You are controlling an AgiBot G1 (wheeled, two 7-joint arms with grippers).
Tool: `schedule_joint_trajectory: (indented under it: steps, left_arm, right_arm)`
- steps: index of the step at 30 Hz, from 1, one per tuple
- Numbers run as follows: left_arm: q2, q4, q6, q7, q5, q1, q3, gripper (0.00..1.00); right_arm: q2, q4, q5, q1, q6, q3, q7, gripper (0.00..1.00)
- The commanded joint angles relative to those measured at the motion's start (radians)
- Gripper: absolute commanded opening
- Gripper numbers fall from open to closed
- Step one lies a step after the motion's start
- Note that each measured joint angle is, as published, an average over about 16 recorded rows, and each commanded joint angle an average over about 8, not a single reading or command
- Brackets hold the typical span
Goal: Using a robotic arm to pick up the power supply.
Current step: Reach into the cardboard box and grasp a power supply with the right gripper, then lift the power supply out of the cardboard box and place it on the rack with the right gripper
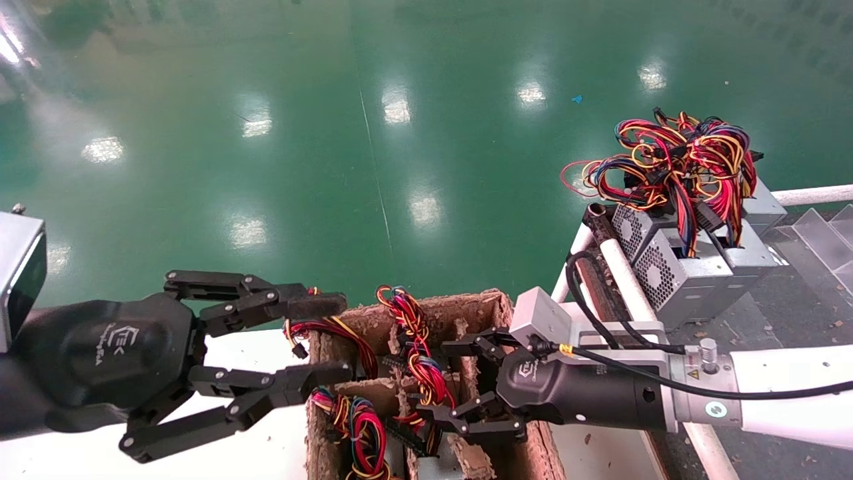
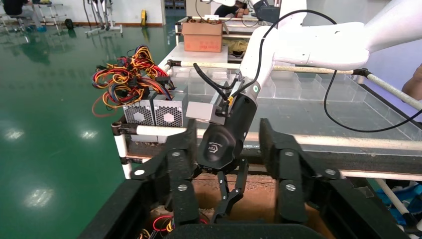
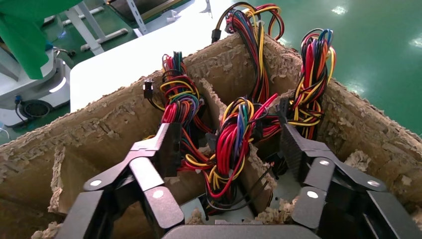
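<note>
A power supply (image 3: 286, 191) lies low in the divided cardboard box (image 3: 99, 124), only patches of its grey metal top showing under a red, yellow and black wire bundle (image 3: 233, 134). My right gripper (image 3: 231, 149) is open inside the box, one finger on each side of that bundle and a cardboard divider, holding nothing. In the head view the right gripper (image 1: 436, 380) reaches into the box (image 1: 480, 307) from the right. The left gripper (image 1: 333, 339) hangs open at the box's left rim, empty. More power supplies (image 1: 673, 273) with tangled wires stand on the cart.
The cart with white tube rails (image 1: 623, 273) stands right of the box, its power supplies (image 2: 154, 112) at the far corner. Other wire bundles (image 3: 311, 79) stick up from neighbouring compartments. A white table (image 1: 246, 347) lies under the left gripper. Green floor lies beyond.
</note>
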Motion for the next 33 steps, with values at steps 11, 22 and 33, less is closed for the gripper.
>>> schedule_joint_trajectory:
  steps: [11, 22, 33]
  left_arm:
    - [0.000, 0.000, 0.000, 0.000, 0.000, 0.000, 0.000, 1.00]
    - [0.000, 0.000, 0.000, 0.000, 0.000, 0.000, 0.000, 1.00]
    - [0.000, 0.000, 0.000, 0.000, 0.000, 0.000, 0.000, 1.00]
  right_arm:
    - [-0.019, -0.006, -0.027, -0.006, 0.018, -0.017, 0.004, 0.00]
    - [-0.022, -0.010, -0.025, -0.014, 0.030, -0.013, 0.002, 0.00]
    - [0.008, 0.040, 0.022, -0.025, 0.027, 0.019, -0.002, 0.00]
